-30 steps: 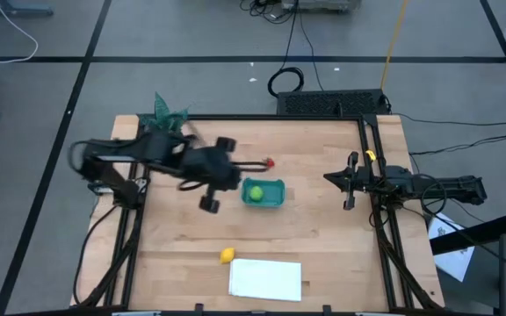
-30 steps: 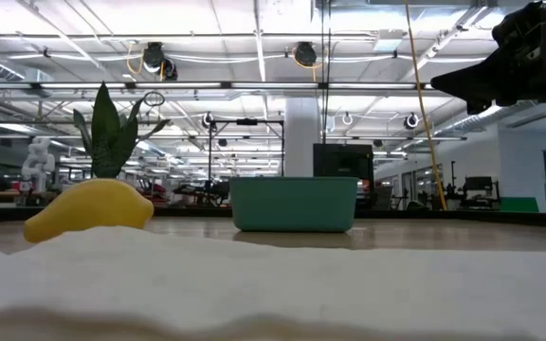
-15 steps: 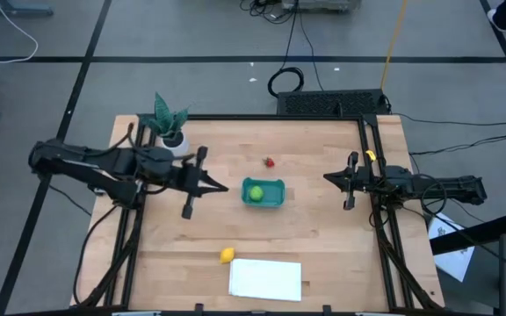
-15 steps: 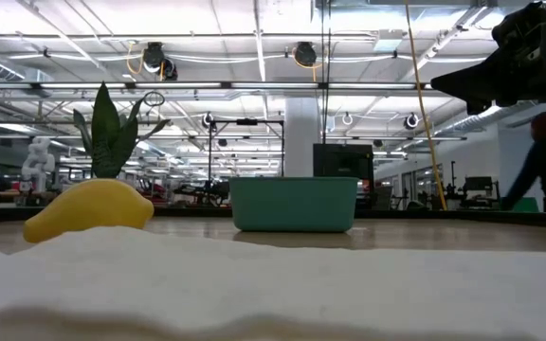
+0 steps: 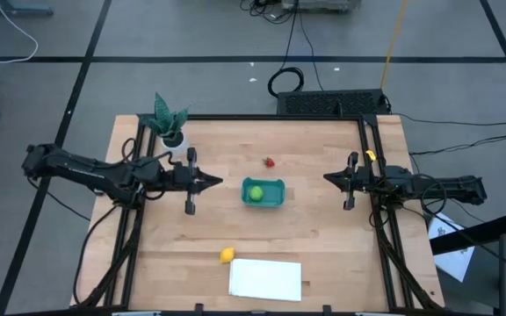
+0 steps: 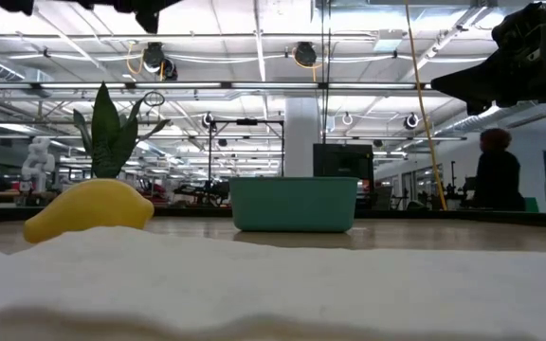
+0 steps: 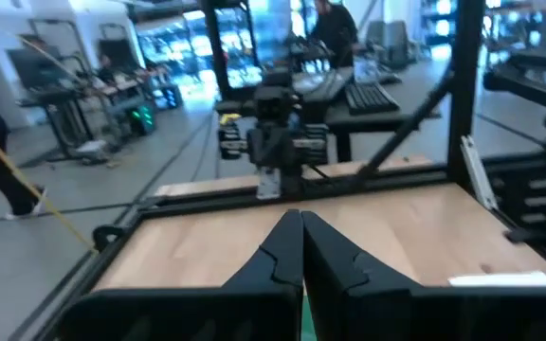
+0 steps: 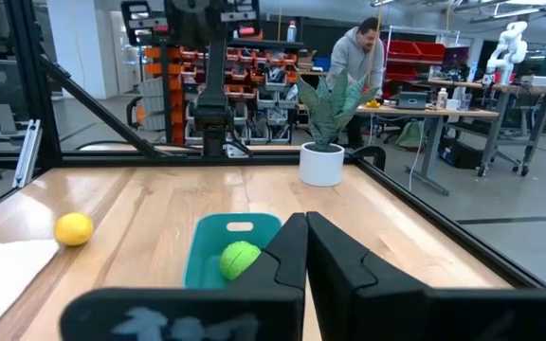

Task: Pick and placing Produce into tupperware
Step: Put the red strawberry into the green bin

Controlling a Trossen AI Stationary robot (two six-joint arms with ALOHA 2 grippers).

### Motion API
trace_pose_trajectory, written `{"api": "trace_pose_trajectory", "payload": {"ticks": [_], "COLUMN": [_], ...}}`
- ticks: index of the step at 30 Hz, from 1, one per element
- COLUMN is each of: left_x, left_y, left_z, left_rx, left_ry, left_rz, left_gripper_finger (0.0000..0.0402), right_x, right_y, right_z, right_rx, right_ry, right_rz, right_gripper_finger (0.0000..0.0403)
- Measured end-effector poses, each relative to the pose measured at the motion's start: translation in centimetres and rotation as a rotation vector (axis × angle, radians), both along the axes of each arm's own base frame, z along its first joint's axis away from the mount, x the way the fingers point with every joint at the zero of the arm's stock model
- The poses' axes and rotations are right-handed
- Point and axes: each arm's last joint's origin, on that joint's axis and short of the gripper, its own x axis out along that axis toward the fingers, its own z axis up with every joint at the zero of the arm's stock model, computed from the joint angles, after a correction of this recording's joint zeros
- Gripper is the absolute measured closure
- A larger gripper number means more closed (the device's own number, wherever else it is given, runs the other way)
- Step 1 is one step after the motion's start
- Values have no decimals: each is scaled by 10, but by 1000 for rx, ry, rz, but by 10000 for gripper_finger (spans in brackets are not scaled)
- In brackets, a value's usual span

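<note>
The teal tupperware point(image 5: 264, 192) stands mid-table with the round lime-green piece point(image 5: 255, 193) inside it; both also show in the right wrist view as the tub point(image 8: 214, 248) and the green piece point(image 8: 240, 258). The small red piece point(image 5: 270, 161) lies on the wood just beyond the tub's far side. The yellow lemon point(image 5: 226, 255) lies near the table's near edge, and shows too in the low view point(image 6: 88, 208). My left gripper point(image 5: 220, 183) hovers shut to the left of the tub. My right gripper point(image 5: 326, 178) waits shut to its right.
A white flat sheet point(image 5: 265, 279) lies at the near edge beside the lemon. A potted plant point(image 5: 167, 121) stands at the far left corner. Black frame rails point(image 5: 379, 206) run along the table's sides. A person point(image 6: 497, 170) stands in the room beyond the table.
My left arm has drawn back from beside the red piece and the tub toward the table's left edge, and now points level at the tub. The red piece lies where it was. A person has walked across the room behind the table.
</note>
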Motion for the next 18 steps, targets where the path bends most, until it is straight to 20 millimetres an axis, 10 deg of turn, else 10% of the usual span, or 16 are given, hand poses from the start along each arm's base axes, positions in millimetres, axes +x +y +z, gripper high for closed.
{"api": "trace_pose_trajectory", "payload": {"ticks": [18], "left_x": [-27], "left_y": [18], "left_z": [-48], "left_rx": [-77], "left_ry": [-119], "left_rz": [106], "left_gripper_finger": [401], "right_x": [0], "right_y": [0], "right_z": [0], "right_rx": [0], "right_ry": [0], "right_rz": [3], "right_gripper_finger": [403]}}
